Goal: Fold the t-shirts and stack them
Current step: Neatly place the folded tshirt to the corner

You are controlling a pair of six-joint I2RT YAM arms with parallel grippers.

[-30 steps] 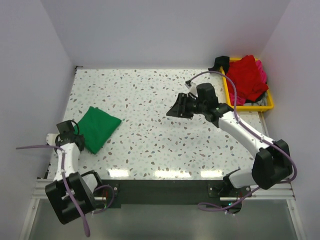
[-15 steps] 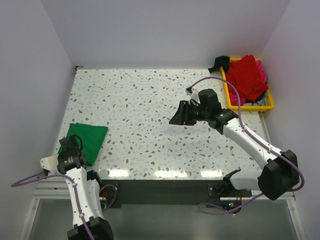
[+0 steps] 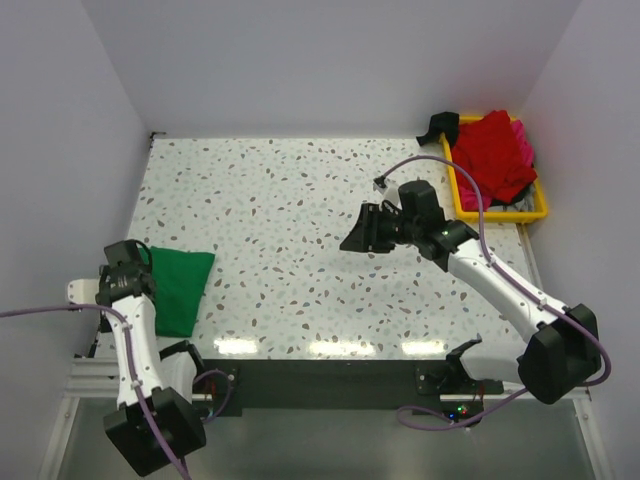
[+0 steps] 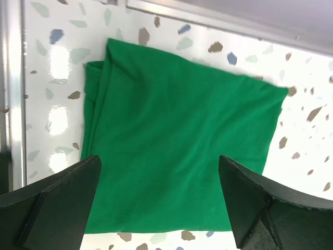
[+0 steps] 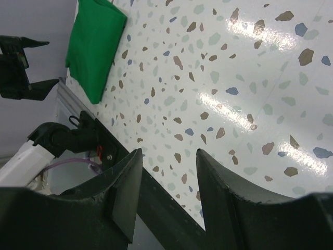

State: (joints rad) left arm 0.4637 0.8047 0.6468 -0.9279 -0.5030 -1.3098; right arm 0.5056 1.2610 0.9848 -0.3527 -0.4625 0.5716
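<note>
A bright green t-shirt (image 3: 178, 285) lies folded into a flat rectangle at the table's front left corner, and it fills the left wrist view (image 4: 177, 125). My left gripper (image 3: 125, 262) hangs just above its left part, fingers wide open and empty (image 4: 158, 159). Red (image 3: 492, 150) and pink (image 3: 523, 140) t-shirts are heaped in the yellow tray (image 3: 500, 212) at the back right. My right gripper (image 3: 360, 230) hovers over mid-table, open and empty (image 5: 169, 152), facing the green t-shirt (image 5: 96, 44).
A black object (image 3: 437, 125) sits at the tray's back left corner. White walls close in the left, back and right sides. The table's metal front rail (image 4: 13, 104) runs right beside the green t-shirt. My left gripper (image 5: 21, 67) shows in the right wrist view.
The left gripper, shut a second ago, pulled the green t-shirt toward the front left corner, then opened wide and let it go. The right arm barely shifted.
</note>
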